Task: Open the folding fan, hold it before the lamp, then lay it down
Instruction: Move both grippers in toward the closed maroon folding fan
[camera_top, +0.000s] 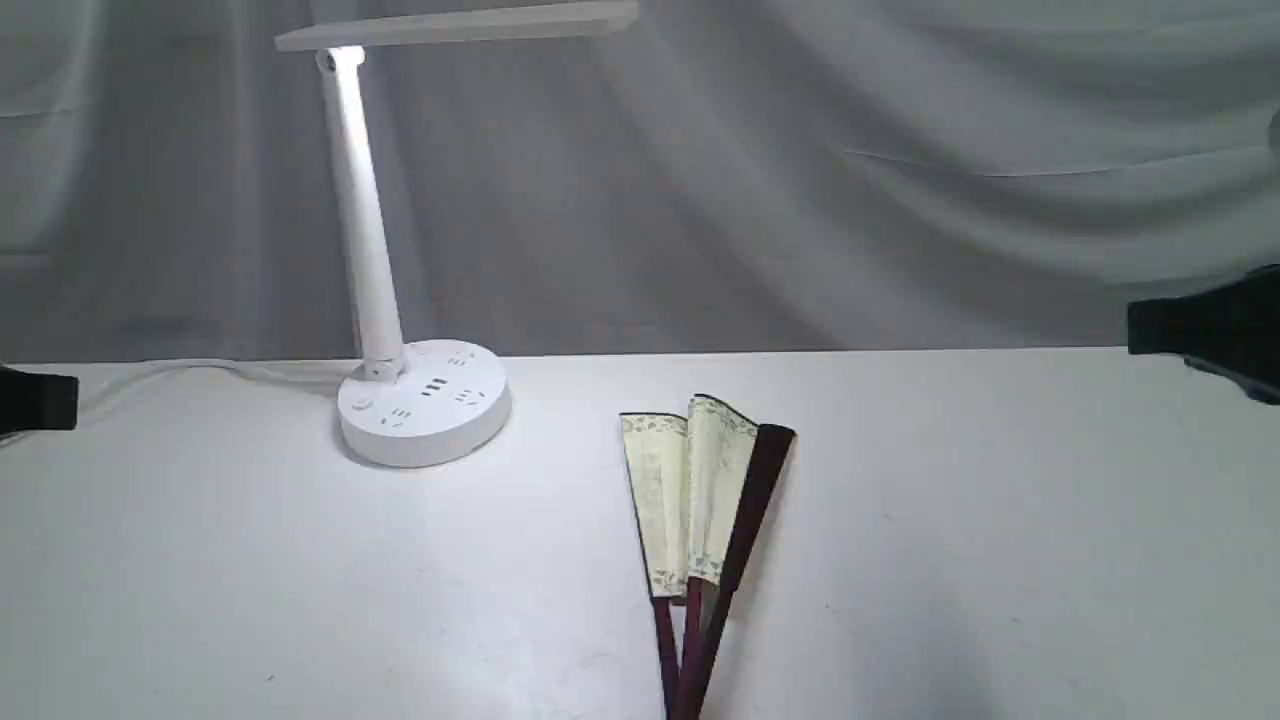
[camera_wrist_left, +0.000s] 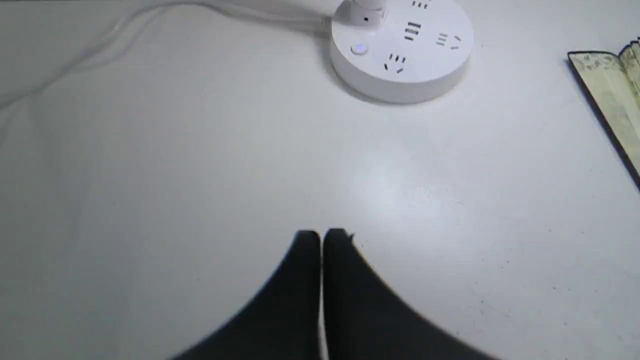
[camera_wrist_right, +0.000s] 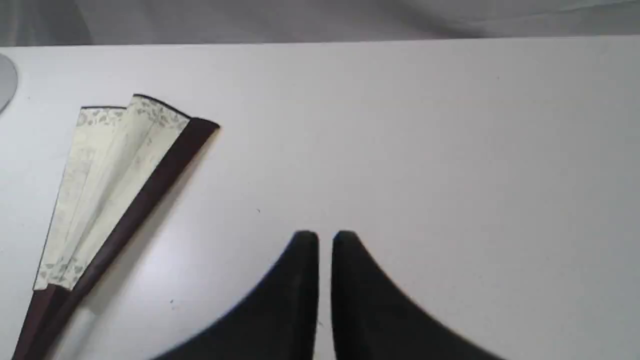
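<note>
The folding fan (camera_top: 700, 500) lies flat on the white table near the front middle, only slightly spread, cream pleats between dark maroon guards, ribs pointing toward the front edge. It also shows as the fan (camera_wrist_right: 115, 185) in the right wrist view, and a corner of the fan (camera_wrist_left: 607, 95) in the left wrist view. The lamp (camera_top: 400, 400) stands lit at the back left; its round socketed base (camera_wrist_left: 402, 47) is in the left wrist view. My left gripper (camera_wrist_left: 321, 234) and right gripper (camera_wrist_right: 325, 235) are both shut on nothing, each well away from the fan, above bare table.
The lamp's white cord (camera_top: 200, 370) runs left along the table's back edge. A grey draped cloth (camera_top: 800, 180) hangs behind the table. Dark arm parts show at the left edge (camera_top: 35, 400) and right edge (camera_top: 1210, 325) of the exterior view.
</note>
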